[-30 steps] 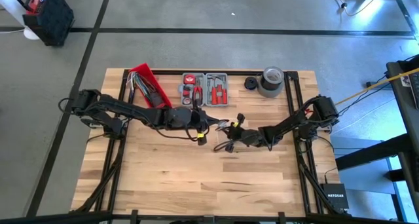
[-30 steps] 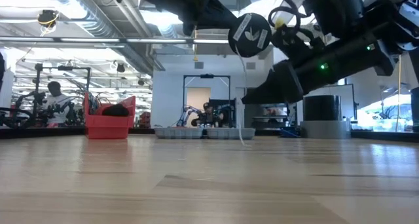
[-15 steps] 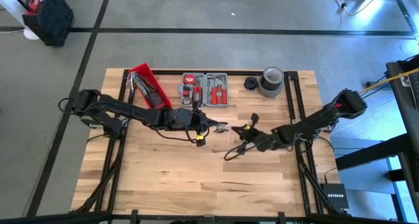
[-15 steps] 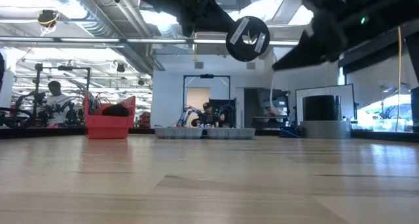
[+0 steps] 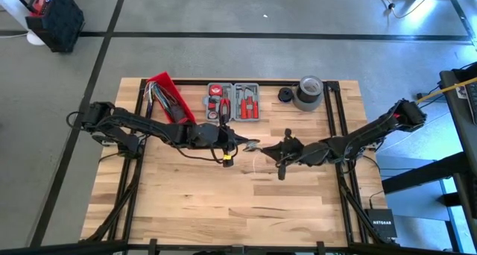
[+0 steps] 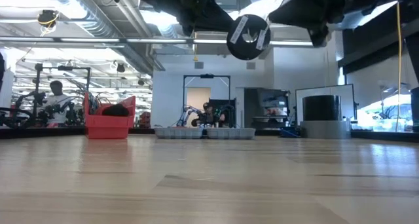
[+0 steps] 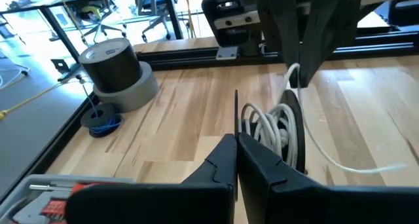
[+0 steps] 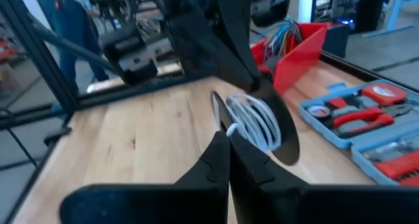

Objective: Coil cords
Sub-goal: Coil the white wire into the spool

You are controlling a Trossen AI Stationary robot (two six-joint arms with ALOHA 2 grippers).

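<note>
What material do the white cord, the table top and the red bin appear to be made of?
White cord: likely plastic-sheathed, smooth; it bends into soft loops.
Table top: wood, probably butcher block; pale joined planks with visible grain, matte.
Red bin: seemingly moulded plastic; uniform bright colour, thin walls.

The table (image 5: 223,203) is pale wood in glued strips, smooth with a soft satin sheen that shows most in the low view. Its frame rails (image 5: 333,106) look like dark matt metal. Toward the upper middle of the high view sits a grey plastic tool case (image 5: 233,102), smooth, holding red-handled tools. Left of it the red bin (image 5: 170,97) looks like glossy hard plastic. The roll of tape (image 7: 116,70) has a dull grey side and a dark matt top. The white cord (image 7: 270,127) is smooth and slightly shiny, wound beside a matt black disc (image 8: 283,142). The floor (image 5: 223,54) is bare grey concrete, mottled and matt.
</note>
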